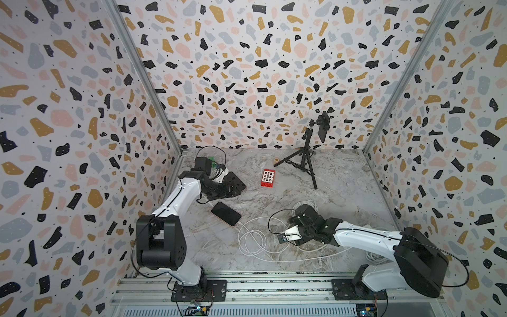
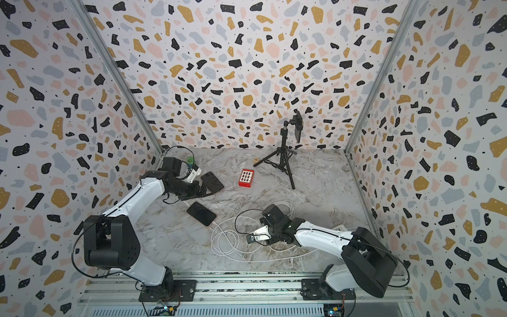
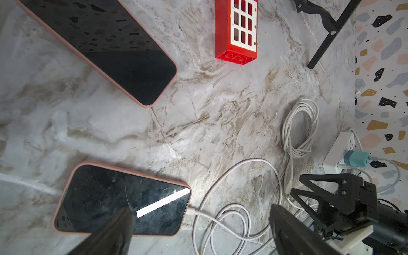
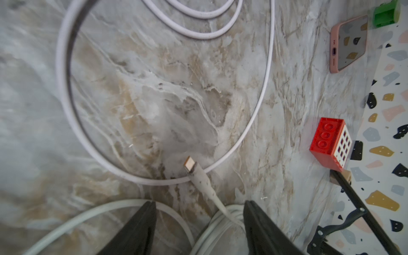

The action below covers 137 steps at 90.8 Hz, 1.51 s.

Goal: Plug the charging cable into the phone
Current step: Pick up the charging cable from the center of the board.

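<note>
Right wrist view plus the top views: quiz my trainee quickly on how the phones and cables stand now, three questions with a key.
1. True or false: the right hand is clamped on the loose cable connector.
2. Fill in: the charging port of the rear phone is ___.
3. Which phone has a white cable plugged into it? A) the front phone; B) the rear phone; C) neither phone.
Key: 1 false: its jaws stand open and the connector lies free ahead of them. 2 empty. 3 A.
</note>
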{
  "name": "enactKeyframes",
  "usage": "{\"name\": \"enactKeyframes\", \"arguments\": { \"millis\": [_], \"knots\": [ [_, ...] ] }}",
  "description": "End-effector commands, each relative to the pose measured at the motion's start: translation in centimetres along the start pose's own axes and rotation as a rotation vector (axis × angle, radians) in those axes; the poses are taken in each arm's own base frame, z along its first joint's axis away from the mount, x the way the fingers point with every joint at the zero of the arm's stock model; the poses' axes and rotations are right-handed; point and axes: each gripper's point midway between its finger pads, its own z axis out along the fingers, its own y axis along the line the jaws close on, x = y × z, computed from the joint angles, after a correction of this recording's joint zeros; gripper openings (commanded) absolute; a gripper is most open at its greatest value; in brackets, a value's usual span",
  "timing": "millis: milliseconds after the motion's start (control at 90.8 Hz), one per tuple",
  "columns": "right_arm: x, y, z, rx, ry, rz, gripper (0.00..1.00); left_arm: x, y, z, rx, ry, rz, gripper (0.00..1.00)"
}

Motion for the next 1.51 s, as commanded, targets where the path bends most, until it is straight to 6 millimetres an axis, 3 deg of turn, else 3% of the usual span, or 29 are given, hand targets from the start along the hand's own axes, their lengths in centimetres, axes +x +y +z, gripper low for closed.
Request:
{"name": "enactKeyframes", "arguments": {
  "millis": [0,110,198,374,496,650,749,826,1013,1101,1255,1398,1498],
  "knots": [
    [-0.8,-3.5,0.7,0.163,-0.026,-0.076,0.64,0.1,-1.3,-0.7,0.041,-0.028,0.057,0.99],
    [-0.4,-3.7,2.0,0.181,-0.009,-0.073,0.53,0.1,-1.1,-0.6,0.037,-0.032,0.05,0.99],
    [0.0,-3.9,2.5,0.209,0.011,-0.078,0.36,0.1,-1.1,-0.5,0.04,-0.033,0.041,0.99],
    [-1.2,-4.4,0.8,0.198,-0.049,-0.042,0.0,0.4,-2.1,-0.5,0.093,-0.035,0.072,0.98],
    [-1.8,-5.0,-0.7,0.163,-0.094,0.052,0.0,-0.3,-4.6,-1.7,0.194,-0.093,0.161,0.98],
    [-2.4,-7.5,-3.2,0.176,-0.199,0.24,0.0,-1.7,-7.5,-3.6,0.263,-0.185,0.285,0.98],
    [-3.2,-8.7,-5.2,0.069,-0.308,0.41,0.0,-1.6,-11.4,-5.9,0.451,-0.243,0.478,0.96],
    [-3.9,-9.4,-6.4,-0.019,-0.381,0.517,0.0,-1.9,-13.4,-6.8,0.519,-0.273,0.584,0.94],
    [-5.2,-10.0,-7.6,-0.204,-0.471,0.661,0.0,-1.5,-16.1,-6.3,0.538,-0.274,0.809,0.9],
    [-6.1,-10.1,-8.1,-0.278,-0.52,0.711,0.0,0.8,-17.6,-6.0,0.593,-0.248,0.954,0.84],
    [-6.9,-10.1,-8.4,-0.336,-0.569,0.746,0.0,4.1,-19.6,-5.2,0.618,-0.193,1.152,0.84],
    [-7.3,-10.5,-9.0,-0.351,-0.599,0.764,0.0,5.6,-19.3,-2.9,0.586,-0.127,1.225,0.84],
    [-7.8,-10.8,-9.6,-0.365,-0.629,0.775,0.0,5.4,-19.0,-1.4,0.54,-0.126,1.252,0.83]
  ]
}}
